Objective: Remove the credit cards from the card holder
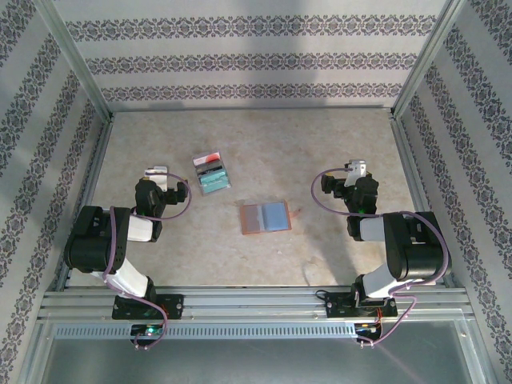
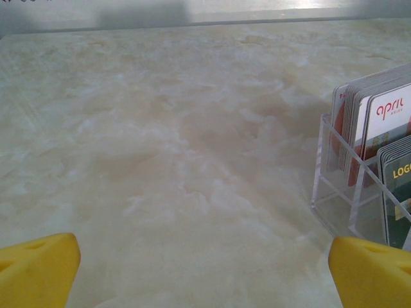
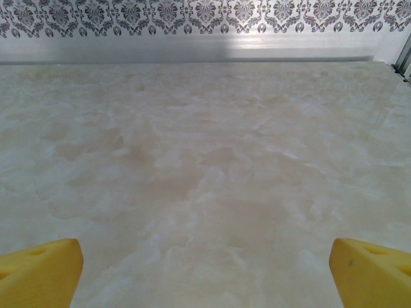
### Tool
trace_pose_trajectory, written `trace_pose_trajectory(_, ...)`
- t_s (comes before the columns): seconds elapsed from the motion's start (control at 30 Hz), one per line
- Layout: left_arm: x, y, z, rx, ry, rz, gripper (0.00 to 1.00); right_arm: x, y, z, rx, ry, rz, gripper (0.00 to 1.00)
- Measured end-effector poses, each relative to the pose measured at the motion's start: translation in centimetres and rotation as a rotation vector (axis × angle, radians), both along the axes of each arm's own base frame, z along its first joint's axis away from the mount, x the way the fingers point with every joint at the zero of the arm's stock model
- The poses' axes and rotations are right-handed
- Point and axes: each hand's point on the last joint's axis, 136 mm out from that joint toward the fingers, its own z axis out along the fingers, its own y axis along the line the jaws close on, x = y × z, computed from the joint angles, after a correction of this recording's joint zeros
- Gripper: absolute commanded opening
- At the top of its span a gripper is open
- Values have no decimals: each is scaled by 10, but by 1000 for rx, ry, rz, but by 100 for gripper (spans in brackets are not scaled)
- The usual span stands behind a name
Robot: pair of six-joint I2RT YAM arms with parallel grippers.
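The card holder lies open and flat in the middle of the table, tan-brown with an orange-brown rim and grey-blue inner pockets facing up. The credit cards are hidden; none stands out from the pockets. My left gripper rests low at the left, well away from the holder. In the left wrist view it is open, its yellow fingertips wide apart over bare table. My right gripper sits to the right of the holder. It is open too, with nothing between its fingertips.
A clear acrylic rack holding a teal, black and red stack of cards stands behind and left of the holder; it also appears at the right edge of the left wrist view. Metal frame rails and patterned walls enclose the marbled table.
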Motion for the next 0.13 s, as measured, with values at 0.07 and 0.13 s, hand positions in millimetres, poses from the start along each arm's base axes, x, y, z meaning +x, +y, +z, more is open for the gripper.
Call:
trace_pose_trajectory(0.07,0,0,0,0,0,0,99,0,0,0,-3,0,1,98)
trace_pose_trajectory(0.13,0,0,0,0,0,0,99,0,0,0,-3,0,1,98)
